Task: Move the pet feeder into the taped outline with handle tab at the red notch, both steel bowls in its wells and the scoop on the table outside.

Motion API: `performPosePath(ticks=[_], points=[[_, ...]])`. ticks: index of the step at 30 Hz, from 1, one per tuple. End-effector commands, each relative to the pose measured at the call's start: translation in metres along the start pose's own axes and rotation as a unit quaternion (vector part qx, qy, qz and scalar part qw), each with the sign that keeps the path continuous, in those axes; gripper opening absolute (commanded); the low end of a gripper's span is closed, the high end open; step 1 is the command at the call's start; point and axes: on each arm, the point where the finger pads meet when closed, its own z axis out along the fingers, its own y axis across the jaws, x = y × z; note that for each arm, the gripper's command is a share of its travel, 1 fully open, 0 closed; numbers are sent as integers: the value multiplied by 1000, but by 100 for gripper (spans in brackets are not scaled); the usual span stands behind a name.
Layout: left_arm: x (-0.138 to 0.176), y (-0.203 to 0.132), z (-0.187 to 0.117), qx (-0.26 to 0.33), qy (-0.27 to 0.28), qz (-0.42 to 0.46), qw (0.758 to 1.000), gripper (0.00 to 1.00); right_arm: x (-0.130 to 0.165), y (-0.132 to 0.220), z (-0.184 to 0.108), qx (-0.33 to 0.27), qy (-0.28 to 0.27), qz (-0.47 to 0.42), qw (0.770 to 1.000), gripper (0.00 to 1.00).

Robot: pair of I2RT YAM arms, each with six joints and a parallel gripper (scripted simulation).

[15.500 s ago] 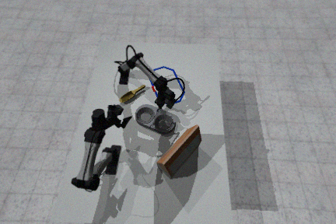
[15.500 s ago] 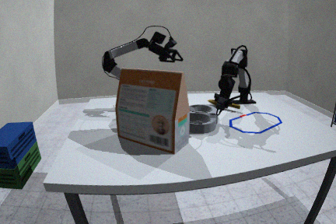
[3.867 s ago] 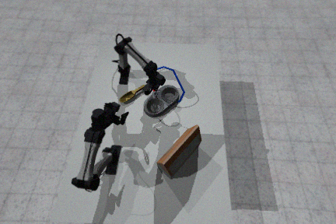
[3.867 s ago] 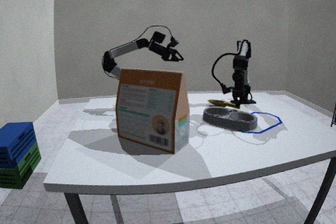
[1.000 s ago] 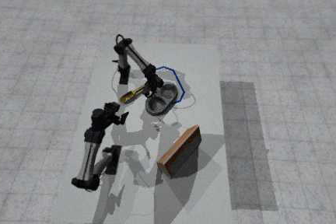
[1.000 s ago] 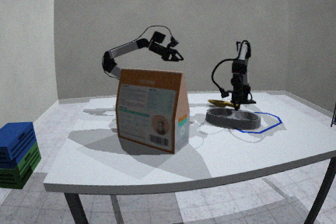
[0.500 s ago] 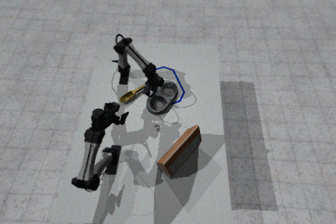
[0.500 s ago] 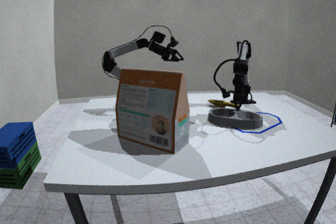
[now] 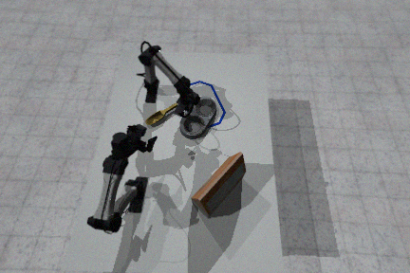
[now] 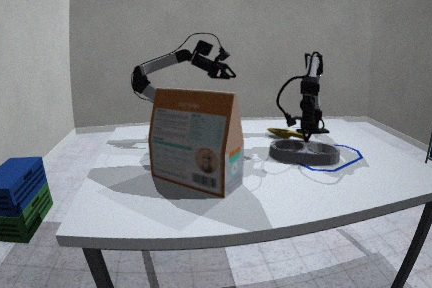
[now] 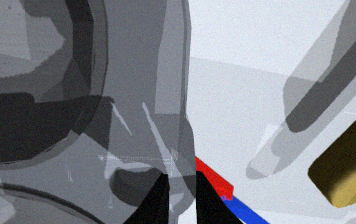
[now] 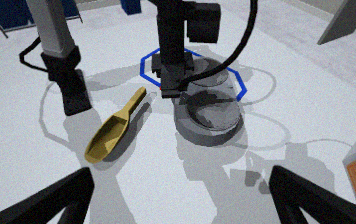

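Observation:
The grey pet feeder lies partly over the blue taped outline, with one end outside it. Its two round bowls look seated in the wells; exact level cannot be told. My left gripper is shut on the feeder's edge at the handle tab, beside the red notch. The yellow scoop lies on the table outside the outline. My right gripper is open and raised, clear of everything.
A tall orange-and-white bag stands on the table, beyond the feeder's outer end. Blue and green crates stand on the floor. The left arm reaches over the feeder, close to the scoop's handle.

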Motion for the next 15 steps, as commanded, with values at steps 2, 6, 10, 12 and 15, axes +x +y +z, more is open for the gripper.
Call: performPosePath(ticks=[2, 6, 10, 12, 15], points=[[17, -7, 1, -3, 12, -94, 995, 8, -1, 1, 1, -1, -2, 0, 1000, 100], [21, -10, 6, 5, 15, -128, 992, 8, -1, 1, 1, -1, -2, 0, 1000, 100], [29, -14, 2, 1, 17, -198, 980, 8, -1, 1, 1, -1, -2, 0, 1000, 100], [33, -15, 5, 7, 20, -232, 973, 8, -1, 1, 1, -1, -2, 0, 1000, 100], [39, -16, 6, 8, 22, -276, 961, 8, -1, 1, 1, -1, -2, 0, 1000, 100]])
